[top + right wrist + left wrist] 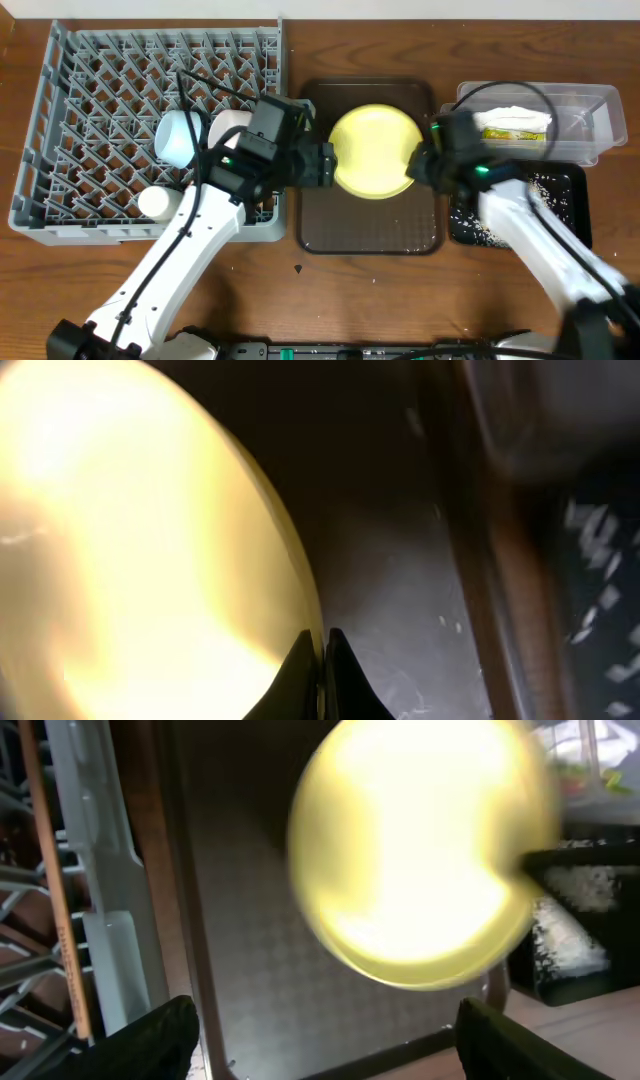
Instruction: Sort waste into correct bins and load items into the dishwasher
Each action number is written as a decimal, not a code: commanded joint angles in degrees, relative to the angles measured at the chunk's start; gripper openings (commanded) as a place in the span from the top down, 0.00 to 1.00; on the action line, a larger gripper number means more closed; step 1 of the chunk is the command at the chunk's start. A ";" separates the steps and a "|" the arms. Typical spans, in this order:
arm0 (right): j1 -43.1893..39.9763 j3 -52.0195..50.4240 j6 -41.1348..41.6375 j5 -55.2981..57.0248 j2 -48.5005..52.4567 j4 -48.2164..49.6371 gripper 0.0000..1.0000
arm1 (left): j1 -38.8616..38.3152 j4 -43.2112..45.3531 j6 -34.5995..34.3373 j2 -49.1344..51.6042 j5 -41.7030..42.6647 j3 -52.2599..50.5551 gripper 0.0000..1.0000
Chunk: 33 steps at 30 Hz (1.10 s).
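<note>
The round yellow plate (373, 150) is held tilted above the dark brown serving tray (370, 235). My right gripper (420, 163) is shut on its right rim; the right wrist view shows the fingers (322, 660) pinching the plate edge (150, 540). My left gripper (325, 165) is open beside the plate's left edge, its fingers (325, 1040) spread below the blurred plate (420, 850). The grey dish rack (90, 100) at the left holds a light blue bowl (175, 138) and a white bowl (232, 128). The clear tub (580, 110) holds the white napkin (515, 118) and the wrapper (510, 133). The black tray (570, 215) holds rice scraps.
A white cup-like object (155, 203) lies in the rack's front middle. A thin wooden stick (55, 900) lies along the rack edge in the left wrist view. Bare wooden table lies in front of the trays.
</note>
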 commanded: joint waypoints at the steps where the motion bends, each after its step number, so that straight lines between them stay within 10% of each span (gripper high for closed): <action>1: -3.54 0.35 -13.51 -11.89 -8.44 0.00 0.99 | 2.89 0.02 -0.50 -0.44 7.48 1.73 0.17; 15: -6.14 0.35 -18.38 -26.88 -16.63 -2.01 0.99 | 7.74 4.90 0.22 -0.44 34.82 1.73 0.18; 20: -6.14 0.35 -20.65 -31.74 -16.68 -1.20 0.98 | 7.74 4.57 0.20 -0.46 34.97 1.73 0.72; 22: -6.14 0.35 -20.65 -31.52 -16.68 -1.09 0.73 | 7.76 4.52 0.17 -0.55 34.23 1.73 0.91; 24: -6.16 0.35 -20.65 -30.29 -16.68 -1.20 0.48 | 7.85 3.65 -0.07 -1.09 30.49 1.75 0.92; 33: -6.19 0.35 -20.68 -25.07 -16.68 -4.28 0.40 | 11.34 -9.84 6.27 -12.98 -16.37 4.98 0.92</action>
